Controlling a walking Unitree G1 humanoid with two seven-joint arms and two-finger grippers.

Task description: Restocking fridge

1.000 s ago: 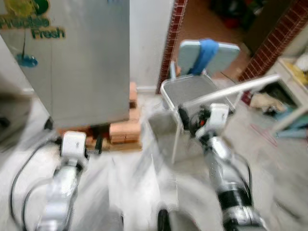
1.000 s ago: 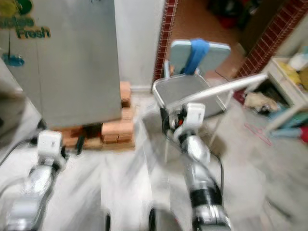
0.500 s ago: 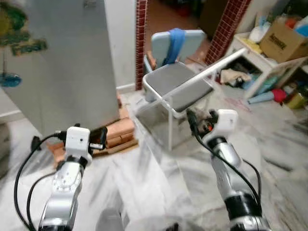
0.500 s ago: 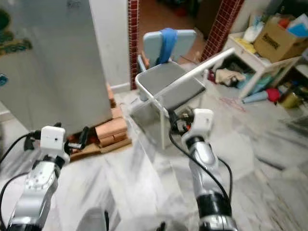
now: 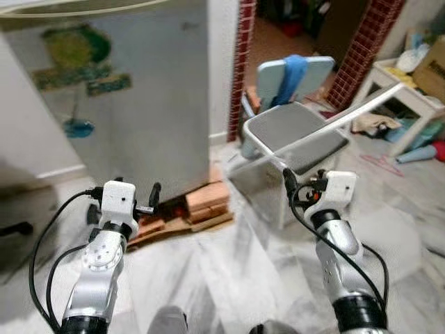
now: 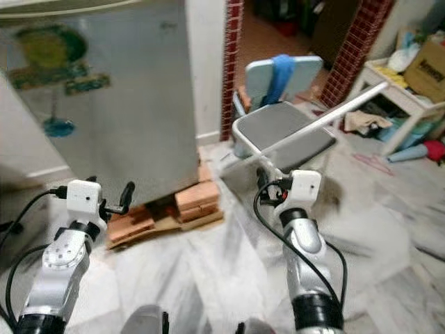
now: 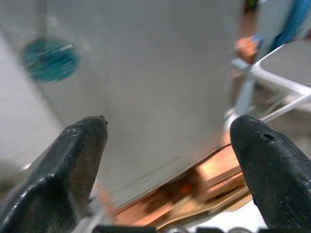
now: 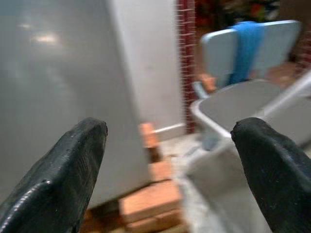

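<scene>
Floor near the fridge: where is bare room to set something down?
Bare marble lies between the bricks under the fridge and the chair, and nearer, between both arms. Crowded: the shelf clutter far right.

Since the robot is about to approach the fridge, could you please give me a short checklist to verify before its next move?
1. Fridge ahead: ok, it stands in front of the robot, raised on bricks.
2. Fridge door shut: ok, no gap shows on the grey front.
3. Left pincer free: ok, fingers spread, nothing between them.
4. Right pincer free: ok, fingers spread, nothing between them.
5. Items to restock at hand: not ok, neither pincer holds anything.
6. Path on the right: not ok, a chair stands close beside the right arm.
</scene>
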